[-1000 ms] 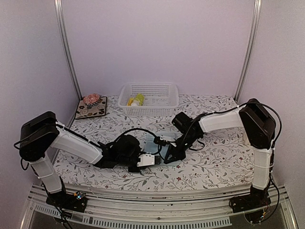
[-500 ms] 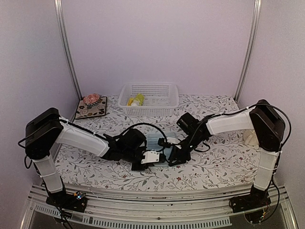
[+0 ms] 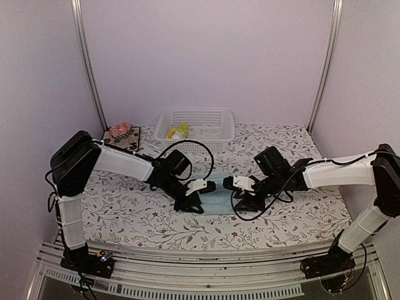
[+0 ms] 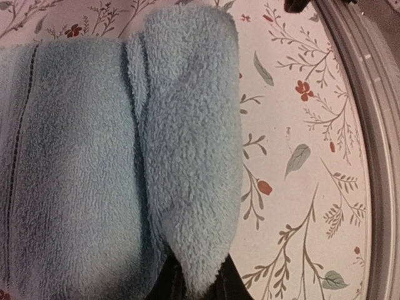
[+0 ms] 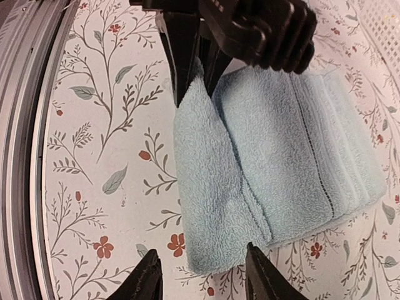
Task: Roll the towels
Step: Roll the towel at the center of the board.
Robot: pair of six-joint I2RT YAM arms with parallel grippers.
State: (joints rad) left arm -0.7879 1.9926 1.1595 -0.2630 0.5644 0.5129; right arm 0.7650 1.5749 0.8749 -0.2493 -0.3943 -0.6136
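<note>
Two claws [image 3: 189, 205] [image 3: 241, 203], one blue towel [image 3: 216, 201]

The folded towel [image 3: 215, 201] lies mid-table [image 3: 300, 219]. The left gripper [image 3: 190, 203] sits at its 9 o'clock end, clamped on the flap folded over the near edge. The right gripper [image 3: 240, 200] is at the 3 o'clock end, fingers spread either side of that flap's tip. The basket [image 3: 219, 139] stands behind at 12 o'clock, with a small yellow item [image 3: 177, 132] in its left half. The mat [image 3: 128, 145] is at 10 o'clock, with a small round thing [image 3: 119, 130] on it.
</note>
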